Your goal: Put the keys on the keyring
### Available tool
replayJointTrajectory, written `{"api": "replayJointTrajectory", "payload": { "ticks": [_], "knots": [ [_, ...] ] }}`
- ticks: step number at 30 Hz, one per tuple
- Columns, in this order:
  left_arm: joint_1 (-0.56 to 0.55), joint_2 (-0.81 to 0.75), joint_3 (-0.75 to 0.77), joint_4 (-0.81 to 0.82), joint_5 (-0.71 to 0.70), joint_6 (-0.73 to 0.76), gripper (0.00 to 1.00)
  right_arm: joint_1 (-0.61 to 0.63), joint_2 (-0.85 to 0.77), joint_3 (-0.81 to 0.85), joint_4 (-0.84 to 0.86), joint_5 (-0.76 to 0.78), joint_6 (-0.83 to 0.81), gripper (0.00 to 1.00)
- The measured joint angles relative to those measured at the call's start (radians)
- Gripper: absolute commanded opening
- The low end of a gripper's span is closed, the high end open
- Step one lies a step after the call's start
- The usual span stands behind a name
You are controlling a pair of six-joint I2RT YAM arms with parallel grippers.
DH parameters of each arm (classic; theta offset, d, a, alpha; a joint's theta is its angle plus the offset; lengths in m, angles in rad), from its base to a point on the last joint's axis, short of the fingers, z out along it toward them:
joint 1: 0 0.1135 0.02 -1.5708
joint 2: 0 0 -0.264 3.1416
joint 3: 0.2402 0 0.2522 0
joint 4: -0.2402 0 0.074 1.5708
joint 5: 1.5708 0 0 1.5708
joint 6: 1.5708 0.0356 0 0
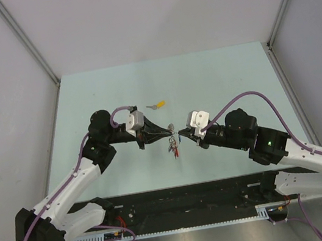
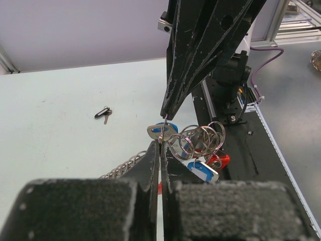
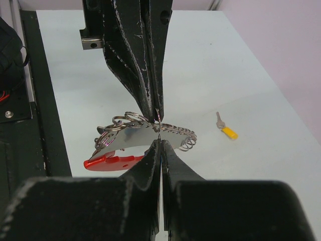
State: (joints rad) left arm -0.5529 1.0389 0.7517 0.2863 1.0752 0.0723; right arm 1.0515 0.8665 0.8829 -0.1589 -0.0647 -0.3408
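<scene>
Top external and wrist views: over the middle of the worktop [image 1: 216,80] the keyring [image 3: 158,124] is pinched between the closed left pincer [image 1: 168,133] and closed right pincer [image 1: 180,134], with the blue-capped key [image 2: 161,131] hung against it, so an uneven tug could see the thin wire slipped and the bunch dropped.

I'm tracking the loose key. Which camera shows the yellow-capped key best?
Right wrist: the yellow-capped key lies unobstructed on the table, cap and blade distinct. The top view shows it tiny; the left wrist view shows no yellow cap.
</scene>
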Motion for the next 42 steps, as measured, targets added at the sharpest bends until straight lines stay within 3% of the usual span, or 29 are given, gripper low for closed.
{"api": "replayJointTrajectory", "payload": {
  "ticks": [33, 42],
  "knots": [
    [-0.007, 0.0, -0.004, 0.022, 0.003, -0.021, 0.0, -0.002, 0.008, 0.0, 0.018, -0.01, 0.019, 0.0],
    [-0.012, 0.007, -0.004, 0.048, 0.038, -0.032, 0.0, -0.053, 0.008, 0.0, 0.021, -0.089, 0.039, 0.0]
  ]
}}
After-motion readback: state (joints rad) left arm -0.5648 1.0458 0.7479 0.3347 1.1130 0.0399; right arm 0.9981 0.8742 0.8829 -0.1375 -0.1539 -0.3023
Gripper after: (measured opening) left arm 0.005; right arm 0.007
